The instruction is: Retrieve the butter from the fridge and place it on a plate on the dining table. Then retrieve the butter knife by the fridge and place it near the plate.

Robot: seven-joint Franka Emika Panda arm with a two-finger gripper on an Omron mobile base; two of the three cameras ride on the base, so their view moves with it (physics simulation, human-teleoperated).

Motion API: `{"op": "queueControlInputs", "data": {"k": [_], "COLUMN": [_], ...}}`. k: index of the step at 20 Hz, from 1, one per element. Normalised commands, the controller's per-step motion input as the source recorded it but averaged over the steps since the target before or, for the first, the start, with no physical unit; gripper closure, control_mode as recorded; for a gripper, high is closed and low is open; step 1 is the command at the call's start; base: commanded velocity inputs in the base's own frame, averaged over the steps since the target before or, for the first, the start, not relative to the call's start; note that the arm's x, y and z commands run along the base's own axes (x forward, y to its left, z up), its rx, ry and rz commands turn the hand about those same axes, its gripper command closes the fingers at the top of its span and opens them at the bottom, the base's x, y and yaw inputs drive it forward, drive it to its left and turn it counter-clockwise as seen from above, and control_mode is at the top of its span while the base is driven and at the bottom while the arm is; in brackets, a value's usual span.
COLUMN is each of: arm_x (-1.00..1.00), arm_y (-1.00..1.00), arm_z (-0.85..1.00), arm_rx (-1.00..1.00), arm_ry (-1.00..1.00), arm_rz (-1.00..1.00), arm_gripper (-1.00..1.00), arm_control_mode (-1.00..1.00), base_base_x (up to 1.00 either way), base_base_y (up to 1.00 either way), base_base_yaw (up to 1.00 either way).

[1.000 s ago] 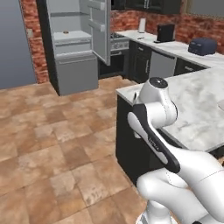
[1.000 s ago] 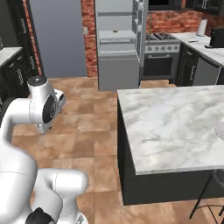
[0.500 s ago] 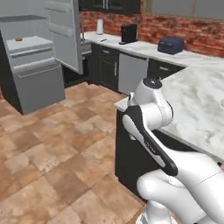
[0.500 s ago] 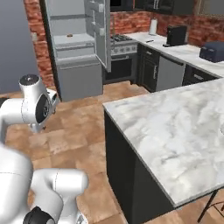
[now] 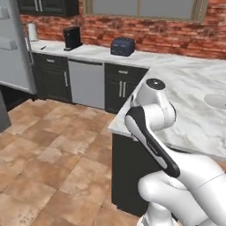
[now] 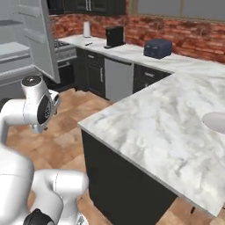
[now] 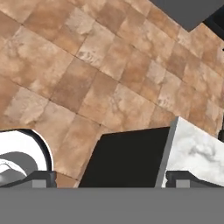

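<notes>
butter is nowhere i can pick out right now, so i can't say where it sits; whether it is on board is something i can't judge from here. my end effector shows as two dark tips at the bottom of the hand view, well apart, with nothing visible between them, so it looks open and empty, though the tips are mostly cut off. it points down at the brown tiled floor and a corner of the dining table, the marble top over its dark base.

the plate lies on the far right of the dining table, pale and bare as far as i can see; it also shows at the right edge in the left base view. the fridge stands at the left with its door swung open, well apart from the table. along the back counter under the brick wall i see a dark coffee maker, a toaster and a white roll. a small dark thing lies on that counter near the fridge end; it may be the butter knife, but it is too small to tell.

my judgement: no part of the task is visibly done. the plate holds no butter and nothing lies beside it. the butter placement and the whole knife step look left to do.
</notes>
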Motion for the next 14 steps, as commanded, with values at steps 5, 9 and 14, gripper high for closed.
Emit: {"op": "queueControlInputs", "data": {"k": [5, 9, 14], "arm_x": [0.0, 0.0, 0.0], "arm_y": [0.0, 0.0, 0.0], "arm_z": [0.0, 0.0, 0.0], "arm_rx": [0.0, 0.0, 0.0], "arm_ry": [0.0, 0.0, 0.0], "arm_rz": [0.0, 0.0, 0.0], "arm_gripper": [-1.0, -1.0, -1.0], "arm_control_mode": [1.0, 1.0, 1.0], "base_base_x": [0.66, 0.61, 0.59], "base_base_y": [1.0, 1.0, 1.0], "base_base_yaw": [-0.51, -0.5, -0.49]}}
